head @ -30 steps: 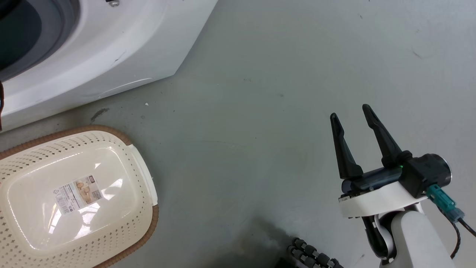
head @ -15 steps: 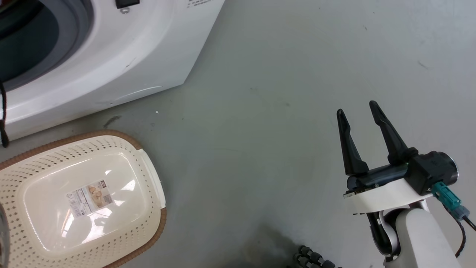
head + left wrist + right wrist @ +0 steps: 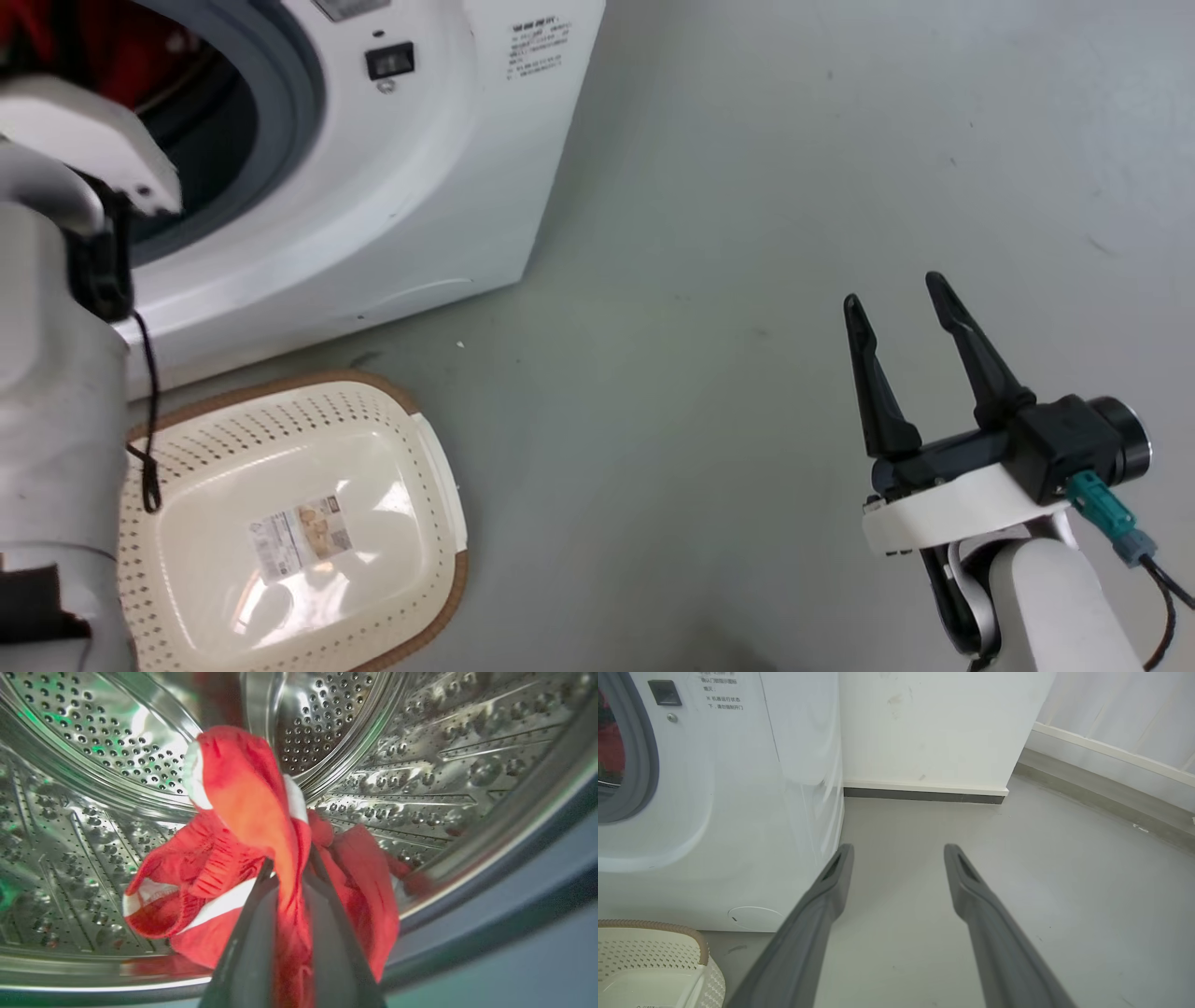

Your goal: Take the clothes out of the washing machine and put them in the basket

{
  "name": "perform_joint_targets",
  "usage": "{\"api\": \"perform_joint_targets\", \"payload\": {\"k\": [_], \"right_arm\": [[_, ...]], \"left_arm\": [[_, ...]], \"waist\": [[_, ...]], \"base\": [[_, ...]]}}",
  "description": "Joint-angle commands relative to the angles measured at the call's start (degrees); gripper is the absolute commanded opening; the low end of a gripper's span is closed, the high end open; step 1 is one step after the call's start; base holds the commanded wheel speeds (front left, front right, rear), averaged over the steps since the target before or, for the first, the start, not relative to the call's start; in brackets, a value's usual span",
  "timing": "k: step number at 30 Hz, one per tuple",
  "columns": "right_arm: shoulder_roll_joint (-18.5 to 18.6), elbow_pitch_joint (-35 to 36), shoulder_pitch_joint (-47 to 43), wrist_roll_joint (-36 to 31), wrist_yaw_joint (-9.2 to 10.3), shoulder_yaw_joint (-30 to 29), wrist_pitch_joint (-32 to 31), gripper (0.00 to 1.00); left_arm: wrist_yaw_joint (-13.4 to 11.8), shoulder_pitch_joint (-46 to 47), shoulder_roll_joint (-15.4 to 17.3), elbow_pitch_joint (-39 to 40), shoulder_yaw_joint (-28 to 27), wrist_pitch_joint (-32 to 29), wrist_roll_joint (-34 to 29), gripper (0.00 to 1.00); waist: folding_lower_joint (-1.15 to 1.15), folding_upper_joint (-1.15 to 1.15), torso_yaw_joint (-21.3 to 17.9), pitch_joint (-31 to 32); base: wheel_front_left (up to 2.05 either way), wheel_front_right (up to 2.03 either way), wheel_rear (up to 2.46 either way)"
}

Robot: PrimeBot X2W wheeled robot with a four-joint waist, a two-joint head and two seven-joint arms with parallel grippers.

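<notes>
Left gripper (image 3: 290, 858): the two dark fingers are clamped on a raised fold of the clothes (image 3: 243, 812), and red fabric passes up between the tips. The clothes are inside the washing machine (image 3: 420, 187). The pinched fold is lifted, and the remainder trails onto the lower wall of the drum (image 3: 117, 742).

- Clothes: bright red fabric, creased, with white stripes and white trim.
- Drum: polished steel, perforated with round holes, embossed with ridges, and carrying a raised paddle behind the fold.
- Door seal (image 3: 289, 103): grey rubber, ringing the round opening.

In the head view the pale left forearm (image 3: 56, 373) reaches into the opening and covers its lower left part. A thin black cable (image 3: 145, 401) hangs from the forearm across the rim of the basket (image 3: 448, 597).

The basket stands on the floor (image 3: 700, 280), just in front of the machine base. It is cream plastic, rounded rectangular, with perforated walls and a brown rim. A paper label (image 3: 301, 539) lies on its glossy bottom.

Right gripper (image 3: 892, 289): fingers spread apart, gripping nothing, above smooth grey floor, well apart from the machine and the basket. The right wrist view shows a white wall (image 3: 934, 728) with a dark skirting (image 3: 924, 794) beyond it.
</notes>
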State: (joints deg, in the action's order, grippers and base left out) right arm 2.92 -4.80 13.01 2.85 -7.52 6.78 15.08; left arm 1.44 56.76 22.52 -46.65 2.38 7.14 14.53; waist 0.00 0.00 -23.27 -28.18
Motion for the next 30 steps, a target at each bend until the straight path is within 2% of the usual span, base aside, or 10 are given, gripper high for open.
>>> {"api": "perform_joint_targets", "payload": {"k": [1,7,16,23,30], "right_arm": [[-0.1,-0.3,-0.9,-0.7,0.06,-0.1,0.1,1.0],[-0.1,-1.2,-2.6,-2.0,0.06,-0.3,0.1,1.0],[-0.1,-2.0,-5.0,-3.5,0.06,-1.4,0.1,1.0],[-0.1,-1.5,-7.7,-4.3,0.06,-2.2,-1.0,1.0],[-0.1,0.1,-10.0,-5.1,0.06,-3.6,-2.5,1.0]], "left_arm": [[-0.2,-1.7,-0.5,-0.1,-0.2,2.1,0.5,0.0],[0.6,-7.2,-2.4,0.3,-0.8,6.4,2.2,0.0],[2.0,-14.7,-3.9,4.2,-1.1,7.7,3.8,0.0],[2.5,-22.9,-5.6,12.6,-0.2,7.4,4.8,0.0],[1.0,-30.4,-6.0,26.6,0.9,4.5,4.4,0.0]], "waist": [[0.0,0.0,2.2,3.4],[0.0,0.0,4.7,8.6],[0.0,0.0,7.7,14.9],[0.0,0.0,10.4,19.9],[0.0,0.0,13.2,23.0]], "base": [[0.0,0.0,0.0],[0.0,0.0,0.0],[0.0,0.0,0.0],[0.0,0.0,0.0],[0.0,0.0,0.0]]}}
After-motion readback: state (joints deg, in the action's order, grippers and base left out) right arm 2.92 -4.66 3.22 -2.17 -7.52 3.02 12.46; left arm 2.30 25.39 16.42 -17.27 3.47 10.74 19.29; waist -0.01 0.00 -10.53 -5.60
